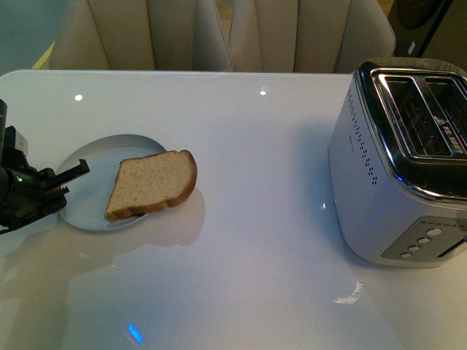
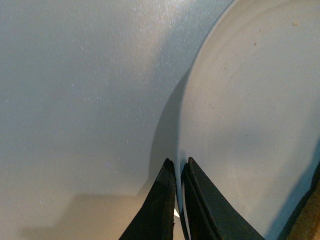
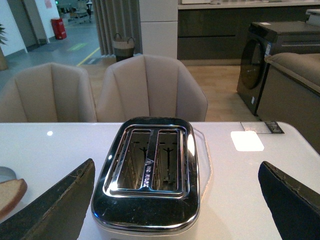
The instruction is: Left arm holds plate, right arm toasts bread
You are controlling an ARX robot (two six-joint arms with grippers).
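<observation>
The pale grey-blue plate [image 1: 95, 189] sits on the white table at the left. The slice of brown bread [image 1: 153, 184] lies on it, its rounded end hanging over the plate's right rim. My left gripper [image 1: 64, 188], black, is shut on the plate's left rim; in the left wrist view its fingertips [image 2: 167, 172] pinch the rim of the plate [image 2: 250, 110]. My right gripper [image 3: 177, 200] is open in front of the toaster [image 3: 150, 170], fingers wide on either side; it is out of the front view. The bread's edge shows in the right wrist view [image 3: 10, 192].
The silver two-slot toaster [image 1: 401, 160] stands at the front view's right edge, slots empty. Beige chairs [image 1: 219, 33] line the table's far side. The white table [image 1: 255, 219] spreads between plate and toaster.
</observation>
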